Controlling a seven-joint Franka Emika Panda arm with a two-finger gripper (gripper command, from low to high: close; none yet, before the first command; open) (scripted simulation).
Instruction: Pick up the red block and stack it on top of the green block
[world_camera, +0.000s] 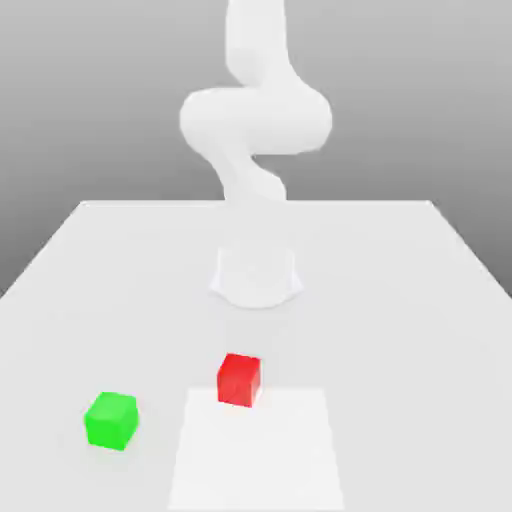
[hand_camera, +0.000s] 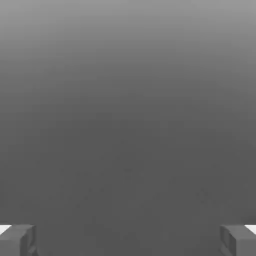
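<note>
The red block (world_camera: 239, 379) rests on the white table (world_camera: 400, 300), in front of the arm's base (world_camera: 256, 275). The green block (world_camera: 110, 420) sits on the table to the exterior view's left of it and slightly nearer, well apart from it. The arm (world_camera: 255, 120) rises from its base and leaves the exterior view at the top, so the hand is not seen there. In the hand view my gripper (hand_camera: 128, 241) is open, its fingertips (hand_camera: 17, 241) standing far apart with only plain grey background between them. Neither block shows in the hand view.
A brighter square patch (world_camera: 257, 455) is marked on the table at the front, and the red block stands at its far edge. The table's side edges run toward the back on both sides.
</note>
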